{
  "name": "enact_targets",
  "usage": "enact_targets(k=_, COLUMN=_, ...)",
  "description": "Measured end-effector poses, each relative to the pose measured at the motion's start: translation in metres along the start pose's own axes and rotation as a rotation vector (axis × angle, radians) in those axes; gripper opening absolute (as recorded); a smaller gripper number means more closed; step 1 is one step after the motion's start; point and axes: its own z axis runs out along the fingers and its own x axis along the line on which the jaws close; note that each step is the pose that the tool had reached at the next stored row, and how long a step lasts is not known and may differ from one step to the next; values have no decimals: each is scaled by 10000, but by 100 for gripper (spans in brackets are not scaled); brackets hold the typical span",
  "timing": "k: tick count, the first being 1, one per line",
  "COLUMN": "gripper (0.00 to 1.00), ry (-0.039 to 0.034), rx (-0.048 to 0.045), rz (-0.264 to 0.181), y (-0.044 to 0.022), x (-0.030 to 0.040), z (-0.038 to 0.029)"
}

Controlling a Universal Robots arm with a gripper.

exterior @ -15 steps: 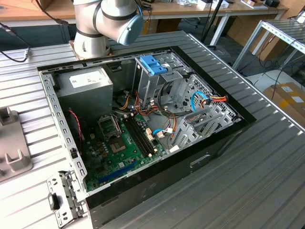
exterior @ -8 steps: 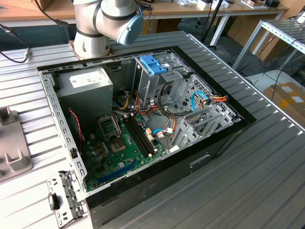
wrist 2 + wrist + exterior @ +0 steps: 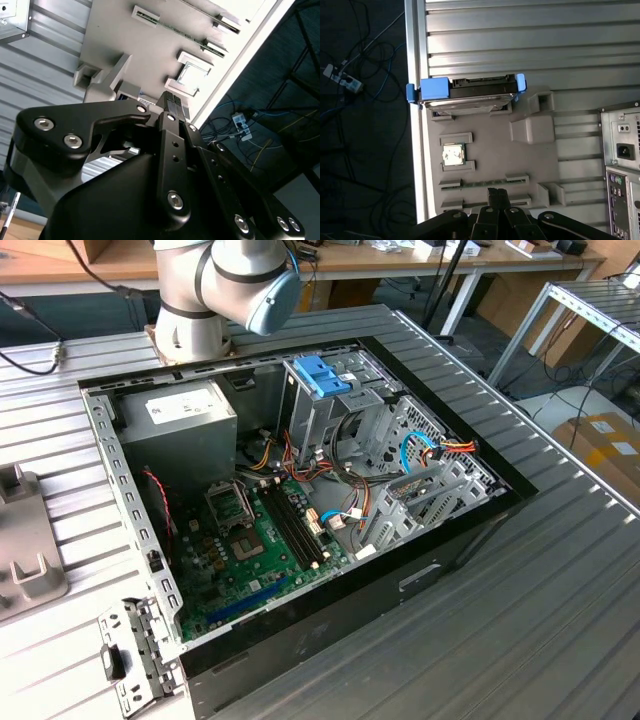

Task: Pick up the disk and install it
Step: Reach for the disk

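Observation:
The disk, silver-grey with a blue bracket at both ends, stands on its edge in a slot of a grey holder plate near the table's edge. In both wrist views my gripper hangs over the same plate, well apart from the disk. Its fingers are pressed together and hold nothing. The open computer case lies on the table in the exterior view, with a metal drive cage and a blue latch at its far side.
The holder plate also carries a square processor chip and a memory stick. The case's rear panel lies beside it. Inside the case are a grey power-supply box, a motherboard and loose cables. A small bracket lies by the case.

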Motion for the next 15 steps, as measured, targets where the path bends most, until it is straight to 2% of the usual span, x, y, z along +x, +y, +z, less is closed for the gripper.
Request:
enact_targets(k=7, gripper=10, ry=-1, rx=0, rz=-1, y=11, x=4, z=85)
enact_targets(k=15, gripper=10, ry=-1, rx=-1, rz=0, y=20, x=9, z=234)
